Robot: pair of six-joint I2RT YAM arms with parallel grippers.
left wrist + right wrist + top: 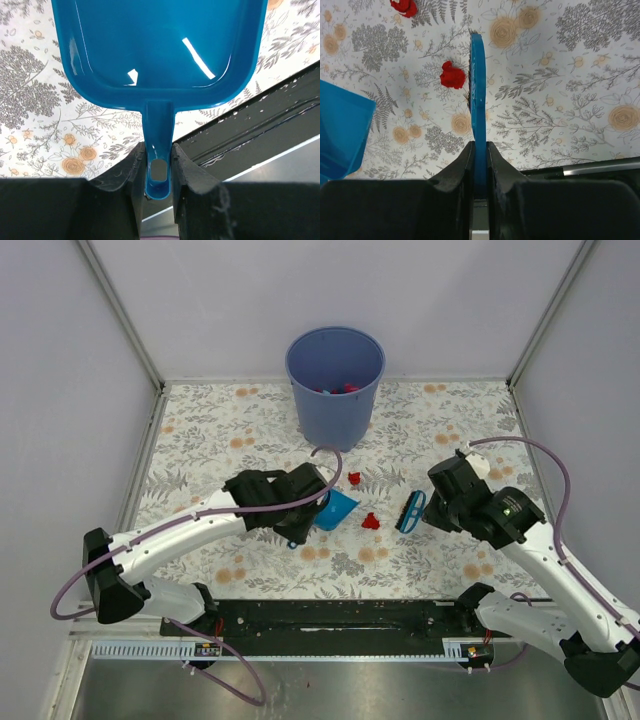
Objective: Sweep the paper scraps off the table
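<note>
The left gripper [159,157] is clamped on the handle of the blue dustpan [336,510]. The right gripper [479,150] is clamped on the blue brush [410,511]. Seen from the top, the paper scraps [371,521] lie on the table [220,440]. One is at 3 o'clock from the dustpan, between it and the brush, and another is at 1 o'clock.

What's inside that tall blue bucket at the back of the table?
A few red paper scraps lie inside the bucket. Its near wall hides most of the bottom.
</note>
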